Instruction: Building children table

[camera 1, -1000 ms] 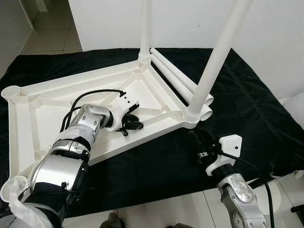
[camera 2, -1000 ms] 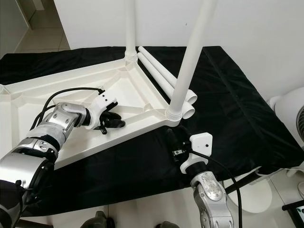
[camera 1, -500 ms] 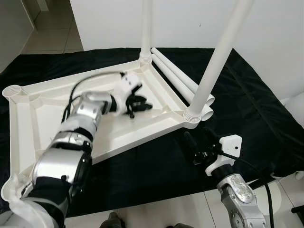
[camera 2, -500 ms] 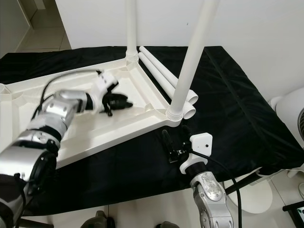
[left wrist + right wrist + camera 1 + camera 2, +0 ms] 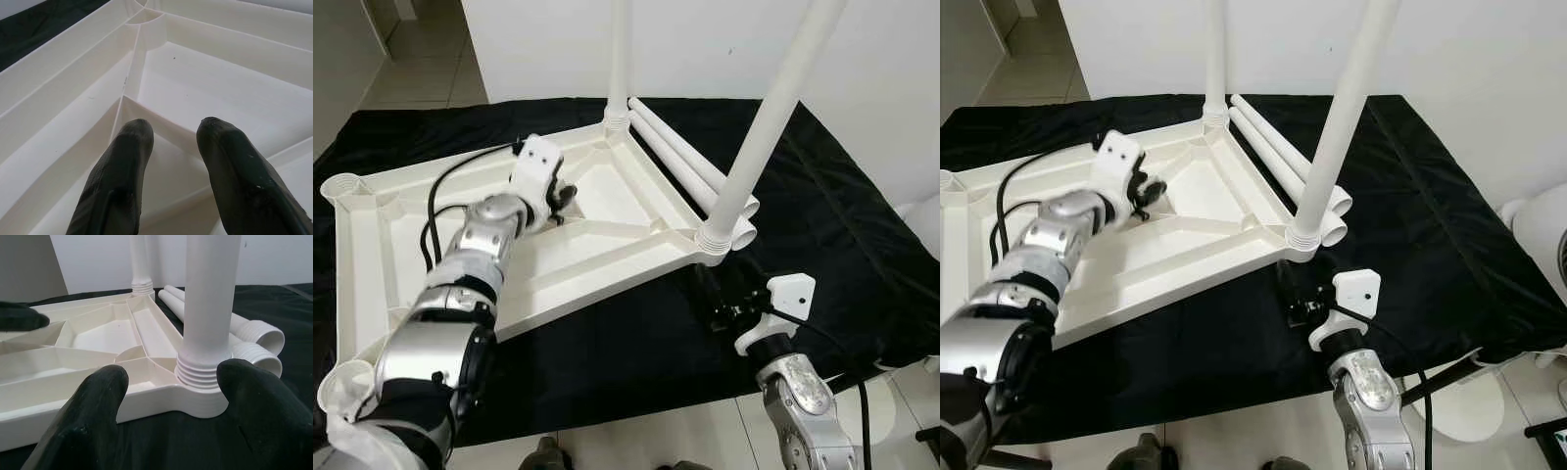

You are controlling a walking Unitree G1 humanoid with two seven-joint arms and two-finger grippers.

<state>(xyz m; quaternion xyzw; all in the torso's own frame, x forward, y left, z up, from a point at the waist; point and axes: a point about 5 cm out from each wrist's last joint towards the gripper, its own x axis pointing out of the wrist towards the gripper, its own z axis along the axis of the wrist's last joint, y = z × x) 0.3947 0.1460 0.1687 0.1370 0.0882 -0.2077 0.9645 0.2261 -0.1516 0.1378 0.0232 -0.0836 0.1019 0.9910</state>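
A white plastic tabletop [image 5: 607, 240] lies upside down on a black cloth. Two white legs stand upright in its sockets, one at the far corner [image 5: 620, 59] and one at the near right corner [image 5: 759, 137]. Two loose legs [image 5: 690, 166] lie side by side on the cloth to the right of it. My left gripper [image 5: 563, 201] is open just over the ribs inside the tabletop, its fingertips [image 5: 134, 132] apart with nothing between them. My right gripper [image 5: 1291, 292] is open low over the cloth, facing the base of the near leg [image 5: 208, 357], its fingers to either side and apart from it.
Two open leg sockets sit at the tabletop's left corners, one far [image 5: 340, 186] and one near [image 5: 342, 382]. The black cloth [image 5: 822, 215] ends at the table's front edge, with tiled floor below. A white fan [image 5: 1540, 230] stands at the right.
My left gripper has lifted off the middle rib and moved up and away toward the far side of the tabletop. My right gripper has stayed beside the near leg's base.
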